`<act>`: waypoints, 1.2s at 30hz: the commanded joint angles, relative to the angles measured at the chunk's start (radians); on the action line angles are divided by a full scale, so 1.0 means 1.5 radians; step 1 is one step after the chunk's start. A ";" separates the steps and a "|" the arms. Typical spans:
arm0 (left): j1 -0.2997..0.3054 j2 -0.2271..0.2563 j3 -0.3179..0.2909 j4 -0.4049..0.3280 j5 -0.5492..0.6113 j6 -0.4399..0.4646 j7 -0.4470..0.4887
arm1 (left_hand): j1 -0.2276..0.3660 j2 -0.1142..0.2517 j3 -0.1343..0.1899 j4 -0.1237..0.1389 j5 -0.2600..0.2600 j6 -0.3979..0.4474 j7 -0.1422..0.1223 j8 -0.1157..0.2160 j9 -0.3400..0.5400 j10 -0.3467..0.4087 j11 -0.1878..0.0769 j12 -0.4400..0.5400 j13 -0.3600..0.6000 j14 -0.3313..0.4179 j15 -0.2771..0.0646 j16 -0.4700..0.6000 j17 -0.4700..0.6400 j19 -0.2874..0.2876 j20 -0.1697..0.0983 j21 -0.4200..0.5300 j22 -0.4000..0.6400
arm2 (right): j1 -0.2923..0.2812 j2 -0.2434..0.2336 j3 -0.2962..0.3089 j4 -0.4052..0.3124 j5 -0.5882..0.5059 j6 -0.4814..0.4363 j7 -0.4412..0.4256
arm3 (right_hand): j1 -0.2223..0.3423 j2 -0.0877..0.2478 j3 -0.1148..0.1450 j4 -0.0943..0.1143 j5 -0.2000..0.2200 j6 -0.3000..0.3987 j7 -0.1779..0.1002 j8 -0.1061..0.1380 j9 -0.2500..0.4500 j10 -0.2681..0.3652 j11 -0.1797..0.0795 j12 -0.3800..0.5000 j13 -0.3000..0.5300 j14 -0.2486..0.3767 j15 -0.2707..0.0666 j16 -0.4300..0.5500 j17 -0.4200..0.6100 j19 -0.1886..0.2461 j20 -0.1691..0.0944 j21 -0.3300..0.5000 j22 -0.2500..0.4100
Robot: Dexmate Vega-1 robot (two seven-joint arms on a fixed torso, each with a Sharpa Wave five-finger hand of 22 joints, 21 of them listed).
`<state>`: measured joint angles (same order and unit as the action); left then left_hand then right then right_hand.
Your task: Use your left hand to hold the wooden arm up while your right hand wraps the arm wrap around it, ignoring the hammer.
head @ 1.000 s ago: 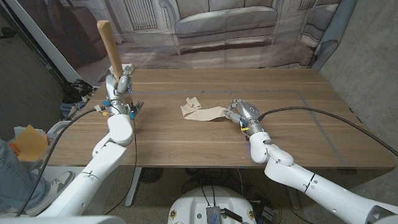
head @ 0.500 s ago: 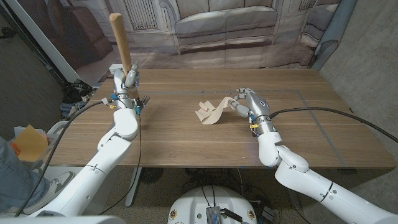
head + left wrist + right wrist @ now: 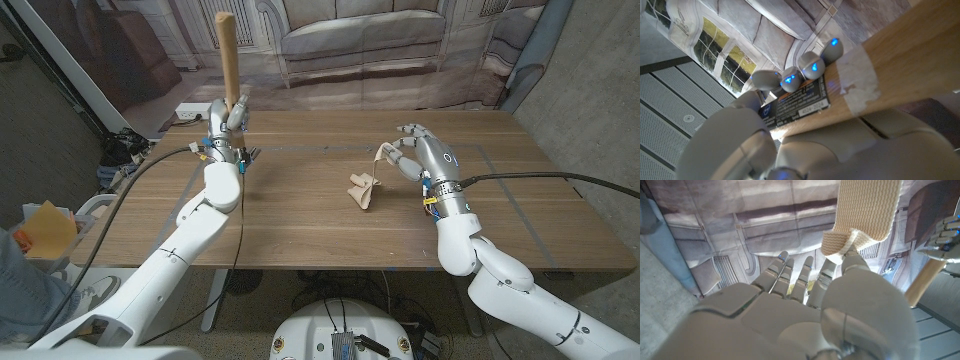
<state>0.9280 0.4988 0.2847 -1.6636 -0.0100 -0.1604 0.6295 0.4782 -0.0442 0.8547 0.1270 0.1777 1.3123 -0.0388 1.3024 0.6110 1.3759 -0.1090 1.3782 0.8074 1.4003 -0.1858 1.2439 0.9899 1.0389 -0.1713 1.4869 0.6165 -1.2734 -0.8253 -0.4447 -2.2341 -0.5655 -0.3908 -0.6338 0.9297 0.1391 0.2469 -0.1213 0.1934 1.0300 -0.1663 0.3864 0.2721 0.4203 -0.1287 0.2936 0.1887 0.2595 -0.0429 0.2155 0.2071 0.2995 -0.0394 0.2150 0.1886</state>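
The wooden arm (image 3: pixel 227 56), a pale wooden rod, stands nearly upright at the table's far left, and my left hand (image 3: pixel 228 122) grips its lower end. In the left wrist view my fingers (image 3: pixel 810 64) curl round the wooden arm (image 3: pixel 900 65), which bears a white tape patch. My right hand (image 3: pixel 421 152) is raised at the right of the middle and pinches one end of the beige arm wrap (image 3: pixel 364 190). The wrap's other end lies bunched on the table. In the right wrist view the arm wrap (image 3: pixel 867 205) hangs from my right hand (image 3: pixel 790 315), with the wooden arm (image 3: pixel 924 284) beyond.
The wooden table (image 3: pixel 300 230) has its far edge just behind both hands. A backdrop printed with a sofa (image 3: pixel 360 35) hangs behind. Cables trail from both wrists. A person's leg (image 3: pixel 25 280) and an orange item (image 3: pixel 45 228) sit off the table's left side.
My left hand has carried the wooden arm to the right along the far edge. My right hand has risen and moved right, lifting one end of the wrap and dragging the rest rightward.
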 commanded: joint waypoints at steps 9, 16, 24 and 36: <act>-0.104 -0.031 0.098 0.006 0.040 0.074 -0.023 | -0.028 0.023 0.010 0.002 -0.002 -0.010 0.000 0.017 0.005 0.004 -0.003 0.005 0.000 0.003 -0.003 0.079 0.038 -0.010 -0.024 0.013 -0.007 | -0.101 -0.010 0.258 -0.107 0.036 0.151 0.015 | -0.001 0.003 -0.008 0.001 0.001 -0.002 -0.001 0.008 0.011 0.007 -0.003 0.001 0.003 0.007 -0.038 0.004 0.001 0.001 -0.044 0.006 0.003; -0.138 0.000 0.139 -0.031 0.113 0.183 -0.045 | -0.029 0.023 0.010 0.002 -0.002 -0.011 0.000 0.020 0.001 0.005 -0.001 0.008 0.000 0.002 -0.003 0.080 0.038 -0.008 -0.024 0.014 -0.020 | -0.103 0.003 0.291 -0.128 0.037 0.155 0.094 | -0.001 0.004 -0.009 0.002 0.001 -0.003 -0.003 0.010 0.015 0.006 -0.001 0.000 0.003 0.007 -0.037 0.002 0.001 0.002 -0.044 0.006 0.002; -0.189 0.031 0.212 -0.063 0.233 0.289 -0.082 | -0.029 0.024 0.010 0.001 -0.002 -0.009 0.000 0.021 -0.005 0.005 -0.001 0.009 -0.001 0.003 -0.003 0.085 0.041 -0.009 -0.025 0.020 -0.021 | -0.120 0.026 0.354 -0.179 0.053 0.117 0.196 | 0.000 0.005 -0.010 0.002 0.000 -0.005 -0.007 0.011 0.020 0.001 0.002 -0.003 0.003 0.006 -0.036 0.000 0.000 0.001 -0.043 0.005 0.002; -0.237 0.048 0.283 -0.081 0.379 0.371 -0.132 | -0.029 0.024 0.008 0.000 -0.002 -0.012 0.000 0.033 0.000 0.004 -0.002 0.012 0.000 0.005 -0.003 0.090 0.045 -0.010 -0.024 0.025 -0.026 | -0.105 0.043 0.434 -0.258 0.139 -0.005 0.387 | 0.001 0.006 -0.012 0.002 0.000 -0.007 -0.004 0.014 0.027 0.000 0.006 -0.005 0.003 0.005 -0.031 -0.002 0.000 0.000 -0.040 0.004 0.002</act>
<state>0.6391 0.5457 0.6185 -1.7597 0.3878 0.2790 0.5000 0.4510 -0.0291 0.8589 0.1229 0.1777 1.2931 -0.0410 1.3421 0.6096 1.3734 -0.1106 1.3824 0.8063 1.3986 -0.1841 1.2455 0.9907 1.0211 -0.1641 1.5214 0.5854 -1.4487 -0.7739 0.1113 -2.5268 -0.4428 -0.2691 -0.2760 0.9298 0.1388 0.2330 -0.1186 0.1934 1.0229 -0.1697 0.4009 0.3091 0.4164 -0.1250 0.2882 0.1886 0.2648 -0.0376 0.2155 0.2045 0.2994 -0.0393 0.2150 0.1884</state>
